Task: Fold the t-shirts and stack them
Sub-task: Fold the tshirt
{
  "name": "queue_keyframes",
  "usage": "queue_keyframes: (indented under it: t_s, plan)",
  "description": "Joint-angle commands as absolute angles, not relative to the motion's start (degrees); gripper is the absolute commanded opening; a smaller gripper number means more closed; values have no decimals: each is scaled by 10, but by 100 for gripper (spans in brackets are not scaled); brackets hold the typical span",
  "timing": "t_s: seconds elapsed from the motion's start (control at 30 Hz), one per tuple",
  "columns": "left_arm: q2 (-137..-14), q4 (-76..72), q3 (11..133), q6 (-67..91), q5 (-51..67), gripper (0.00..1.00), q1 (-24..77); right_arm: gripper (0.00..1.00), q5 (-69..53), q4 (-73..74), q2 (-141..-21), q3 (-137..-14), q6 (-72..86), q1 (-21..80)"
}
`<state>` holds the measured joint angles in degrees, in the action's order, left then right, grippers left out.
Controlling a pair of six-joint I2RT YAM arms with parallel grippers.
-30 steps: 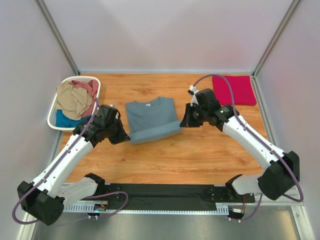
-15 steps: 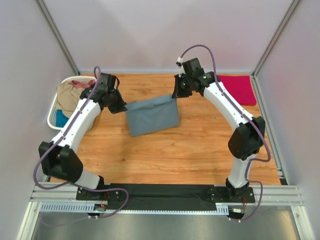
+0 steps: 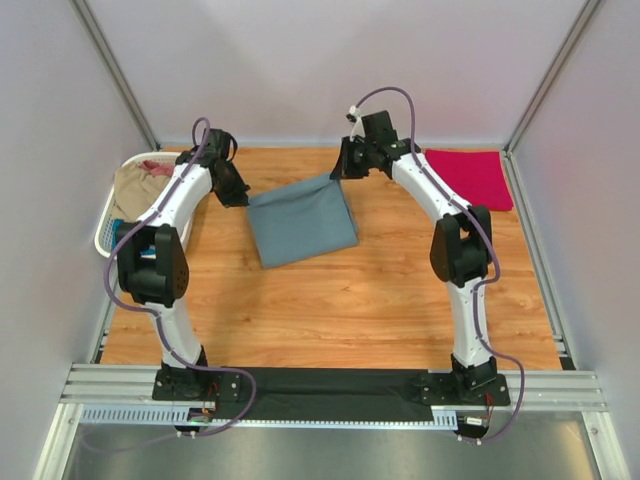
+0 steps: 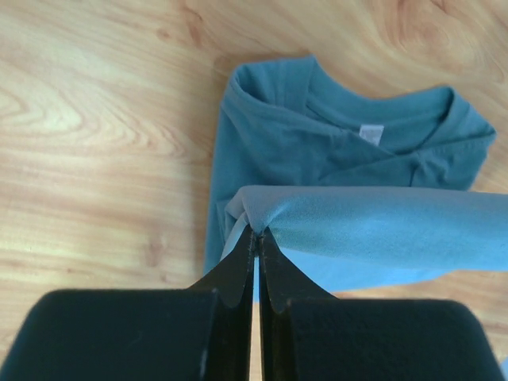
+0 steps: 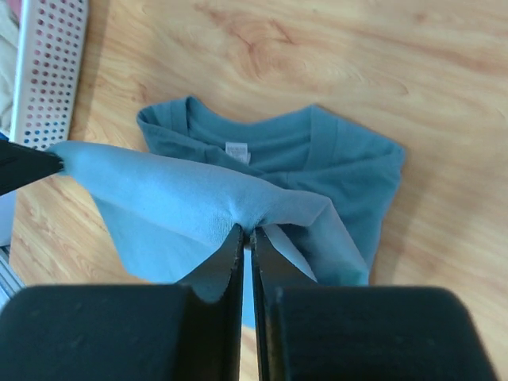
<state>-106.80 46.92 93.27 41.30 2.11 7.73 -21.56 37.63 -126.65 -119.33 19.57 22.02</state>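
Jaws on soft grey-blue t-shirt (image 4: pixel 333 151), likely hem

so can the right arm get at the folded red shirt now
Probably not yet: the right end effector is shut on the grey-blue shirt. Otherwise nothing blocks the red shirt.

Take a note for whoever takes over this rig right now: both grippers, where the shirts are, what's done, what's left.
Left gripper: jaws shut on one corner of the grey-blue t-shirt.
Right gripper: jaws shut on the other corner.
Grey-blue t-shirt: mid-table, gripped edge raised above its collar, mid-fold.
Done: crimson t-shirt folded, far right corner.
Left: lay this fold down, stack it, then fold the loose shirts in the basket.
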Motion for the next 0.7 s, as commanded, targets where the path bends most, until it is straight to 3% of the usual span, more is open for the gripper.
queue_keyframes:
  t_s: [0.0,0.13,0.23,0.3,0.5,0.67]
  plan:
    - [-1109,424,975,390,19,0,62,6,-275,230,-1295,-1216,212,216]
    - [-1183,419,1040,371,9,3,53,19,-277,207,-1362,-1269,220,214]
    - [-1224,445,1111,346,1,13,47,38,-269,208,-1392,-1291,227,207]
    - [-1224,462,1143,327,-25,20,47,43,-264,216,-1384,-1276,223,201]
    - [-1138,411,1022,309,7,26,54,48,-279,241,-1313,-1166,162,199]
    - [-1113,306,920,309,127,24,59,36,-310,228,-1287,-1071,149,203]
